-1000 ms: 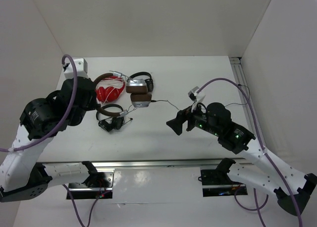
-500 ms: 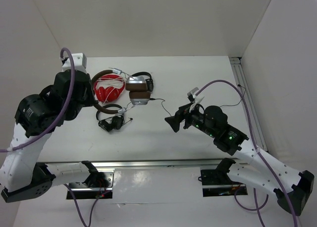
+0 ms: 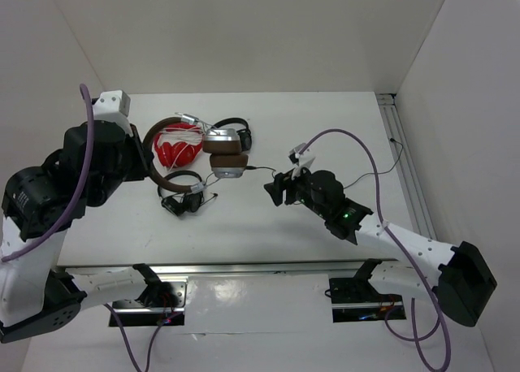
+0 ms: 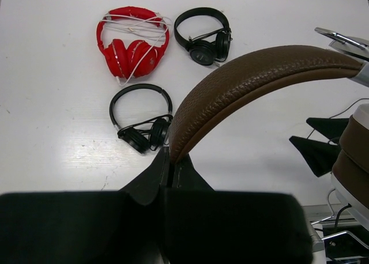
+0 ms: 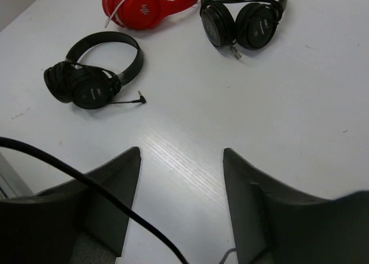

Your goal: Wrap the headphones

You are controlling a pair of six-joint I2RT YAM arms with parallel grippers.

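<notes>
Now: left gripper (image 4: 170, 160) pinched shut on brown headband (image 4: 259, 74); headphones (image 3: 226, 153) just right of red pair (image 3: 179, 149). Right gripper (image 5: 181, 157) agape, empty. We judge headband stiff, cable (image 5: 86, 180) limp, light; take cable.

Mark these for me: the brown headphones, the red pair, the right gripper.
the headphones (image 4: 259, 74): left wrist view, on the brown headband's padded arch.
red pair (image 4: 120, 57): left wrist view, on one earcup.
right gripper (image 5: 180, 151): right wrist view, midway between its open fingertips.
</notes>
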